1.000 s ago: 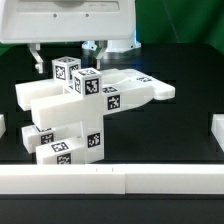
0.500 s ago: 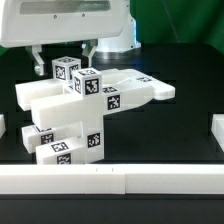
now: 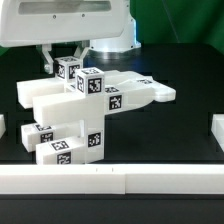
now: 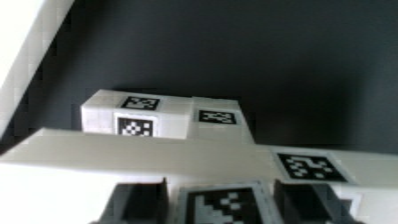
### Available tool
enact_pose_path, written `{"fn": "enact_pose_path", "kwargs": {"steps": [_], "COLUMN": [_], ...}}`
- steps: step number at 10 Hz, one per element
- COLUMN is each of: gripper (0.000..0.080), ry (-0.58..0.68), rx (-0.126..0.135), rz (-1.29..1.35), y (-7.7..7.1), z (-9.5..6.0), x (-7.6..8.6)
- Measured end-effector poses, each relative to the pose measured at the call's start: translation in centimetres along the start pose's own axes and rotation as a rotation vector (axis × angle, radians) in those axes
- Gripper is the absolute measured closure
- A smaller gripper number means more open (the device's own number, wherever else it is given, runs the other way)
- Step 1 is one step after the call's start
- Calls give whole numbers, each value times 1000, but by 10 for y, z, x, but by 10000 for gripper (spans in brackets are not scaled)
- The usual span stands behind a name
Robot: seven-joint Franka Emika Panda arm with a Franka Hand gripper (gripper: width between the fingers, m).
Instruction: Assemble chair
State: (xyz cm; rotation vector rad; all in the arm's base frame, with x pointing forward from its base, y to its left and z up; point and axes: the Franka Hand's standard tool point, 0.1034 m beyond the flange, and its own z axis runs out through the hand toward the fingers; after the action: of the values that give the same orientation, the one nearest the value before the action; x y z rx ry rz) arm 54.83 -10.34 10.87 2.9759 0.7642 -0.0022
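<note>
The chair [image 3: 95, 105] is a cluster of glossy white tagged blocks joined at the table's middle, with a flat seat piece [image 3: 140, 92] reaching to the exterior view's right and bars [image 3: 55, 140] in front. A tagged upright block [image 3: 67, 70] rises at its back. My gripper [image 3: 63, 58] hangs over that block with a finger on either side. In the wrist view my gripper [image 4: 217, 205] straddles the tagged block [image 4: 222, 198]. The jaws are closed on it. Further tagged blocks [image 4: 143, 115] lie beyond.
A low white wall [image 3: 110, 180] runs along the front of the black table. Short white wall pieces stand at the exterior view's right [image 3: 217, 130] and left [image 3: 3, 125]. The arm's white body [image 3: 70, 20] fills the back.
My gripper has stayed over the tagged upright block. Its fingers now stand closer together around it. The chair parts have moved slightly.
</note>
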Motion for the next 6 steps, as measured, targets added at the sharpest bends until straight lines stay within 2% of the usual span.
{"fn": "enact_pose_path", "kwargs": {"steps": [6], "gripper": [518], "ry": [-12], "rx": [11], "rz": [522], "y": [-3], "z": [0], "x": [-1]}}
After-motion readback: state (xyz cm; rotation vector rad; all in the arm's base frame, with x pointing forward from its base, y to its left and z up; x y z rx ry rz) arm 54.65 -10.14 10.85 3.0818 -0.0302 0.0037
